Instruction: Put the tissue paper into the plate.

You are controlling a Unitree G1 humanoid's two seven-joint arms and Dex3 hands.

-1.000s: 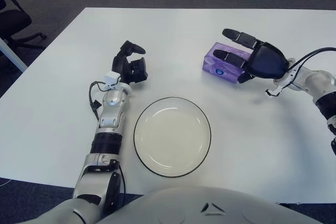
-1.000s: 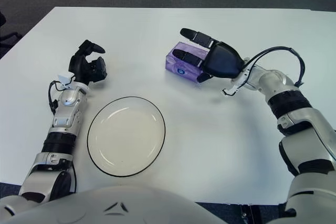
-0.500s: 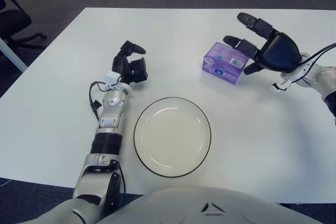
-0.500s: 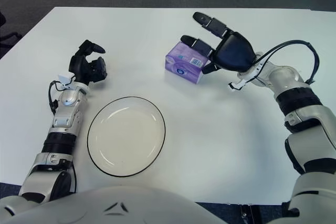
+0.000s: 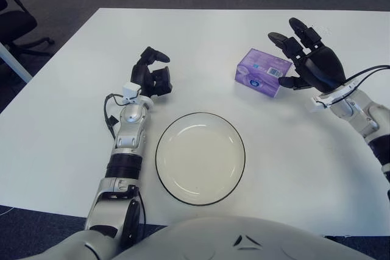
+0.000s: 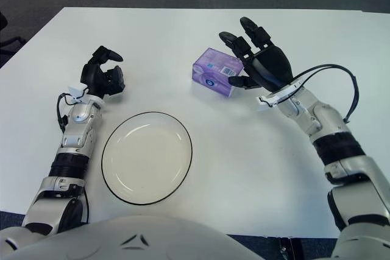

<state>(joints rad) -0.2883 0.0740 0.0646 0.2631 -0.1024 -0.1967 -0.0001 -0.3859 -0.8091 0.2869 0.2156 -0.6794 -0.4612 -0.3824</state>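
The tissue paper is a purple pack [image 5: 262, 72] lying on the white table, up and to the right of the plate. The plate [image 5: 200, 158] is round, whitish with a dark rim, and holds nothing; it sits near the table's front edge at the middle. My right hand [image 5: 308, 59] is just right of the pack with its fingers spread open, the fingertips close to the pack's right end but not closed around it. My left hand [image 5: 152, 74] shows left of the plate's upper edge, its fingers curled and holding nothing.
The white table [image 5: 61, 126] runs wide to the left and back. A black office chair [image 5: 15, 25] stands off the table's far left corner on dark carpet. A cable [image 6: 341, 77] loops from my right wrist.
My right hand lifted off the tissue pack, where it had lain over its top, and swung back to the right with its fingers pointing up. The pack stayed put. The left arm has not moved.
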